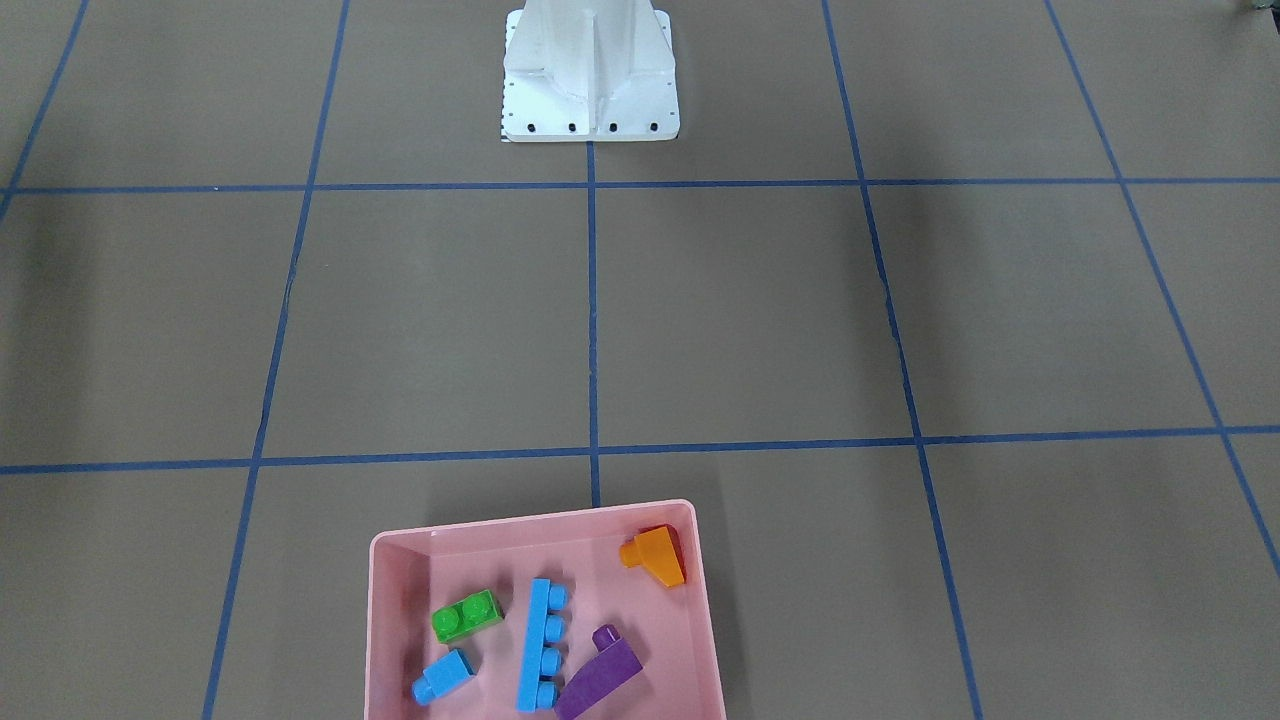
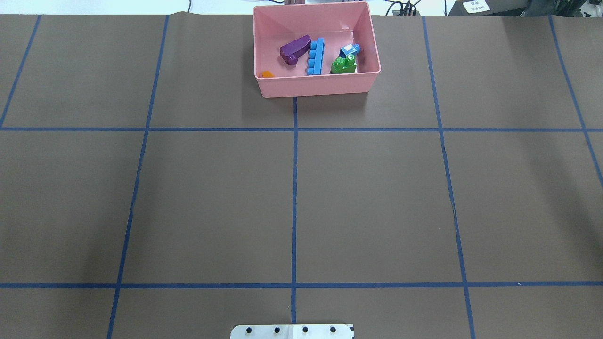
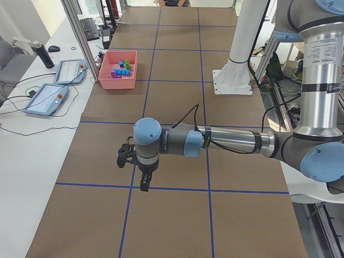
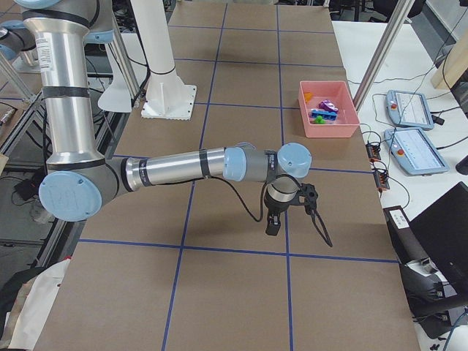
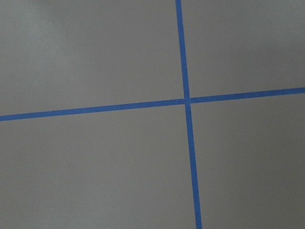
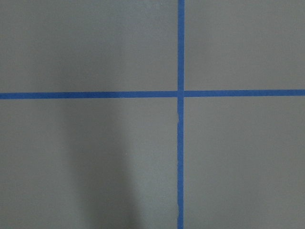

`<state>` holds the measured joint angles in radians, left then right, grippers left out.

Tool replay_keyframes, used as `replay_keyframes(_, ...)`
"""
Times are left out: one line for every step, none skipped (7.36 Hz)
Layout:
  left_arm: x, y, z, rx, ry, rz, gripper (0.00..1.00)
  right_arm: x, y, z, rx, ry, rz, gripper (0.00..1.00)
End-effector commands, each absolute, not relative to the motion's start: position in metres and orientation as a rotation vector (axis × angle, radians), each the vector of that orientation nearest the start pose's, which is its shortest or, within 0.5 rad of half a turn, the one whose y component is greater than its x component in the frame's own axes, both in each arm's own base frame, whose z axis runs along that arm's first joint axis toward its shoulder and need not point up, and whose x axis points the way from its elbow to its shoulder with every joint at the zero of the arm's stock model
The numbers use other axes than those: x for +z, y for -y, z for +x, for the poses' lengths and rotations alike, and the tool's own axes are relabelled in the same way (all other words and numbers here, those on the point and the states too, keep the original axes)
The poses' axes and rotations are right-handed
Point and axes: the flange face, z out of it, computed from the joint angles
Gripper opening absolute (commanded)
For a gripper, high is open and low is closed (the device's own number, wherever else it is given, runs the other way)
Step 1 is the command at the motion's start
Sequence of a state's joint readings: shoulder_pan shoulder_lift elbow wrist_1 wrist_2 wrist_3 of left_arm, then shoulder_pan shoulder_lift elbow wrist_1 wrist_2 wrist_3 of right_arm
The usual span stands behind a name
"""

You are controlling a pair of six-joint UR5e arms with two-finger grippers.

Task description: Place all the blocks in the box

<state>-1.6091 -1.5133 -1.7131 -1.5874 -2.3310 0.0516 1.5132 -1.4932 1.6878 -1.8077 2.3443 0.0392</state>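
Note:
The pink box (image 1: 530,522) stands at the table's far edge from the robot, also in the overhead view (image 2: 315,85). Inside it lie the green two-stud block (image 1: 466,615), the long light-blue bar (image 1: 540,645), the small light-blue cube (image 1: 443,677), the purple sloped block (image 1: 600,675) and the orange sloped block (image 1: 655,555). My left gripper (image 3: 144,183) hangs over bare table, far from the box. My right gripper (image 4: 272,223) does the same. Both show only in the side views, so I cannot tell if they are open or shut. The wrist views show only tape lines.
The white pedestal base (image 1: 590,90) stands at the robot's side of the table, its edge also in the overhead view (image 2: 292,331). Blue tape lines grid the brown table. Teach pendants (image 3: 45,99) lie on the white side table beyond the box.

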Motion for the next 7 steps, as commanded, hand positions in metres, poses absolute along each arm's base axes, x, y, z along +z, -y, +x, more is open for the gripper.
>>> replay_keyframes(0.619, 0.469, -0.078, 0.058, -0.762, 0.121, 1.00, 0.573, 0.523, 0.030, -0.004, 0.831, -0.062, 1.00)
replay_keyframes(0.614, 0.471, -0.078, 0.060, -0.762, 0.132, 1.00, 0.584, 0.511, 0.030, 0.003, 0.830, -0.081, 1.00)
replay_keyframes(0.618, 0.472, -0.077, 0.065, -0.758, 0.144, 1.00, 0.608, 0.493, 0.031, 0.024, 0.821, -0.126, 1.00)
replay_keyframes(0.620, 0.474, -0.078, 0.073, -0.758, 0.168, 1.00, 0.607, 0.492, 0.030, 0.026, 0.824, -0.126, 1.00)
replay_keyframes(0.615, 0.477, -0.078, 0.086, -0.756, 0.206, 1.00, 0.602, 0.494, 0.030, 0.024, 0.824, -0.117, 1.00)
replay_keyframes(0.615, 0.478, -0.078, 0.093, -0.754, 0.214, 1.00, 0.593, 0.502, 0.027, 0.048, 0.821, -0.119, 1.00)
replay_keyframes(0.614, 0.482, -0.078, 0.094, -0.757, 0.218, 1.00, 0.583, 0.507, 0.021, 0.079, 0.821, -0.126, 1.00)
